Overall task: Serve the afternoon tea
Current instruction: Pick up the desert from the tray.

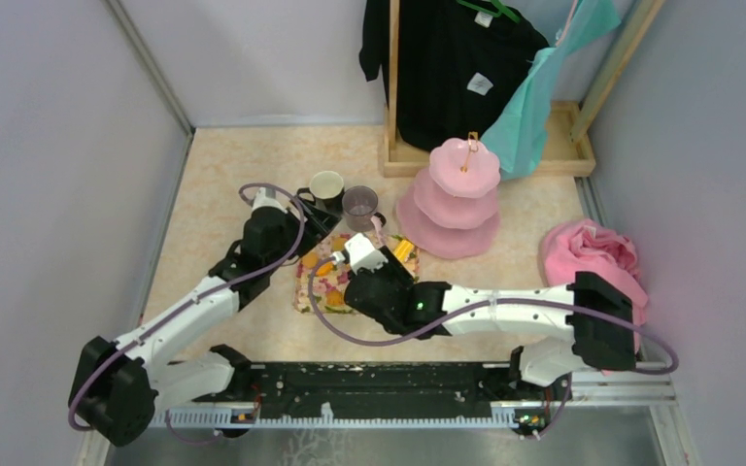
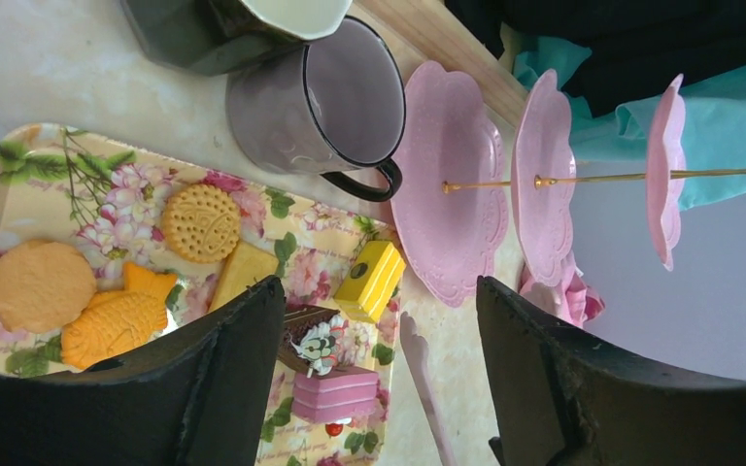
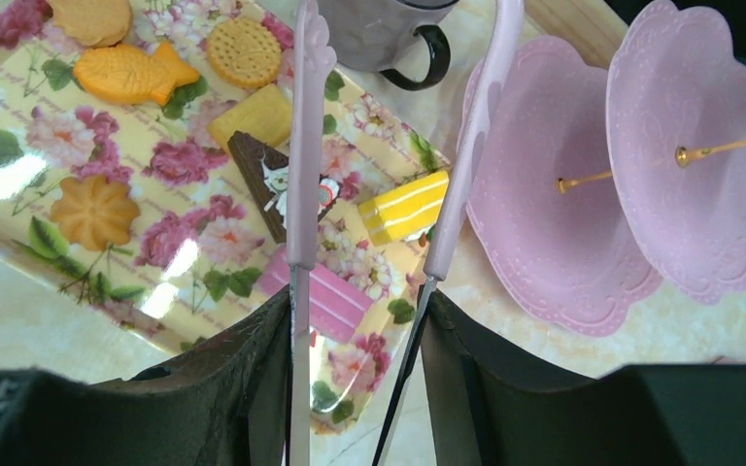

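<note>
L gripper (image 2: pixel 384 330) is open, nothing btwn its fingers, at the tray's far-left corner by the mugs. R gripper (image 3: pixel 359 359) clamps pink tongs (image 3: pixel 303 146). The tong tips are spread by the smoky mug, nothing pinched yet.

Progress looks barely begun. All snacks, incl. fish biscuit (image 3: pixel 131 76) and pink cake (image 3: pixel 325 296), lie on the flowered tray (image 3: pixel 155 291). The pink stand (image 1: pixel 452 189), to the tray's right and a bit farther, has every tier bare. Black mug (image 1: pixel 322 189) and smoky mug (image 1: pixel 359 206) sit side by side at the tray's far edge. No coasters in sight.

Left to do: snacks onto stand, mugs onto coasters.
</note>
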Robot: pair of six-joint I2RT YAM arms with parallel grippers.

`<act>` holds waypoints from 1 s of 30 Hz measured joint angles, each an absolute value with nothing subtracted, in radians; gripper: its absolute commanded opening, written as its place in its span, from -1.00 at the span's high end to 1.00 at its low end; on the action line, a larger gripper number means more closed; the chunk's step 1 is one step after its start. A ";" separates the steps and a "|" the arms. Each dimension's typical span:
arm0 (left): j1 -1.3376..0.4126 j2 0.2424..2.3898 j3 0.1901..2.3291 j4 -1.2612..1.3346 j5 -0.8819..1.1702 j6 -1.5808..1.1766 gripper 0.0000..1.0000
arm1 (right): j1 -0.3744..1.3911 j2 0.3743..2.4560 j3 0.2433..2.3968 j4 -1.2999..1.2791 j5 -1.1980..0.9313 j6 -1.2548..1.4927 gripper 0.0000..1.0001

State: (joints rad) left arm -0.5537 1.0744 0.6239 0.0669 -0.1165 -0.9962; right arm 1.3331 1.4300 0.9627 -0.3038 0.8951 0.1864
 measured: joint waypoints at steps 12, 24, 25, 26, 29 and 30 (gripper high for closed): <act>-0.542 0.972 0.560 0.072 -0.168 -0.972 -0.59 | 1.325 1.288 0.913 -0.584 0.754 0.398 0.10; -0.542 0.934 0.517 0.091 -0.164 -0.968 -0.59 | 1.324 1.237 0.852 -0.672 0.621 0.537 0.10; -0.542 0.934 0.516 0.091 -0.163 -0.968 -0.60 | 1.323 1.231 0.844 -0.672 0.612 0.544 0.10; -0.542 0.934 0.513 0.095 -0.162 -0.969 -0.60 | 1.322 1.228 0.838 -0.673 0.604 0.550 0.09; -0.541 0.934 0.507 0.098 -0.157 -0.970 -0.59 | 1.319 1.224 0.817 -0.672 0.581 0.564 0.08; -0.542 0.934 0.506 0.098 -0.155 -0.970 -0.59 | 1.319 1.224 0.815 -0.673 0.576 0.569 0.07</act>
